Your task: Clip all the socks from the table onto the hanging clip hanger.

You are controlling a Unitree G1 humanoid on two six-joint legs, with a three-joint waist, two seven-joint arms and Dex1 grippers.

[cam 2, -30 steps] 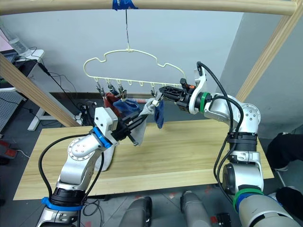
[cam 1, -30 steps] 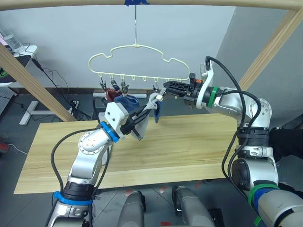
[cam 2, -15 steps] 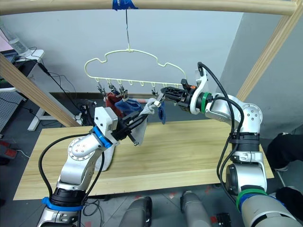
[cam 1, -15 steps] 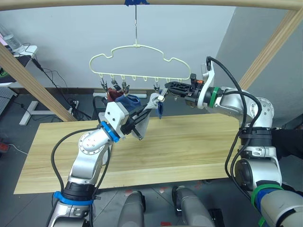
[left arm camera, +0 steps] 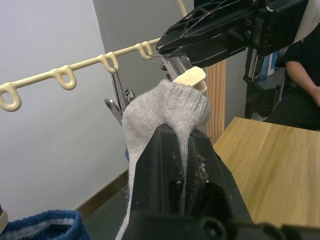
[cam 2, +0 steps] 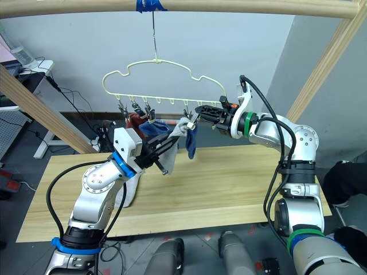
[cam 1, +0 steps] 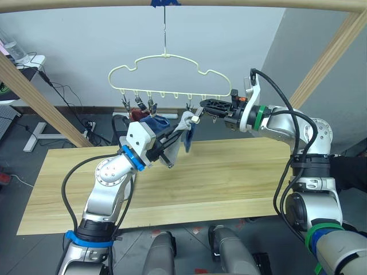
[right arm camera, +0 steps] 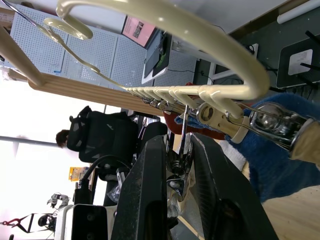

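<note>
The left gripper (cam 1: 172, 139) grips a grey sock (cam 1: 184, 122), cuff aimed up at the clip (right arm camera: 182, 162) pinched by the right gripper (cam 1: 204, 106); the sock's lower end is hidden.

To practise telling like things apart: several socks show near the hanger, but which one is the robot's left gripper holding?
The light grey sock, pinched in the left gripper and raised beside a clip. The blue sock and rust red sock already hang from the clip hanger.

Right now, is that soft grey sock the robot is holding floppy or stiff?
Probably floppy: the light grey fabric sock bunches into a soft lump above the left gripper, which pinches it, and the rest droops below. It likely weighs little, since the thin pale yellow-green wire clip hanger already carries blue and rust socks. It may slip easily if the grip loosens.
</note>
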